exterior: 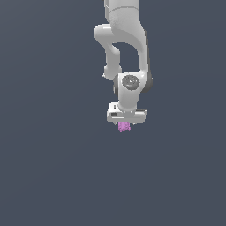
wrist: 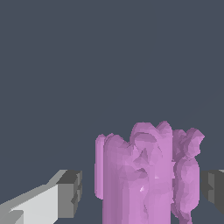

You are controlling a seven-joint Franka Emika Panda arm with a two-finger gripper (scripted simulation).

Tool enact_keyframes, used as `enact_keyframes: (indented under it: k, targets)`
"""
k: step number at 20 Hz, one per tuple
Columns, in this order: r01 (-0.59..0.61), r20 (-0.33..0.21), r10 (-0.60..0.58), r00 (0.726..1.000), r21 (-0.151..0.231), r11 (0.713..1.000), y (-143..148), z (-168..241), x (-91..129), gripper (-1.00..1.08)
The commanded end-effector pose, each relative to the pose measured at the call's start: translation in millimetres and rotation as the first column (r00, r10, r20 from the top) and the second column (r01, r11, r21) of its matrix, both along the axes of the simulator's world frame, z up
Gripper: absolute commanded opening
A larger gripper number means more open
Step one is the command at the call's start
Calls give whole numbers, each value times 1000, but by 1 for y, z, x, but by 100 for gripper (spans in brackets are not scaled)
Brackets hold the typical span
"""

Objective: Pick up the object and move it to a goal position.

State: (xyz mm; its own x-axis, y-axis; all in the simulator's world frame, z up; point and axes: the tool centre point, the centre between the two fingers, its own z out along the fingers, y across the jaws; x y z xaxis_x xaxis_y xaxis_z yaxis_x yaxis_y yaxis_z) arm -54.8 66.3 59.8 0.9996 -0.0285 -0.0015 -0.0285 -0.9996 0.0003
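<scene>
Fingers (wrist: 70, 194) of the white gripper (exterior: 125, 125) stand spread, one on each side of the pink-purple object (wrist: 146, 175). It sits between them, with a visible gap beside the nearer finger.

Arm hangs from the top of the exterior view, links folded, wrist pointing straight down. Claw (exterior: 125, 125) faces downward. Wrist view: one grey fingertip (wrist: 70, 193) stands clear of the object (wrist: 146, 175); the other is just beside it, contact unclear.
</scene>
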Motion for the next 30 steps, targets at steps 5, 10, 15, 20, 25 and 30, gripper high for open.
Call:
enact_keyframes:
  k: [5, 10, 15, 20, 25, 30]
  targets:
    - [0, 1, 0, 1000, 0, 1000, 0, -9, 1, -100]
    - [0, 1, 0, 1000, 0, 1000, 0, -9, 1, -100]
    - [3, 4, -3, 1000, 0, 1000, -1, -8, 2, -100]
    - [3, 4, -3, 1000, 0, 1000, -11, -7, 3, -100]
    - [2, 3, -2, 1000, 0, 1000, -38, -5, 7, -100]
    - [2, 3, -2, 1000, 0, 1000, -85, -2, 14, -100]
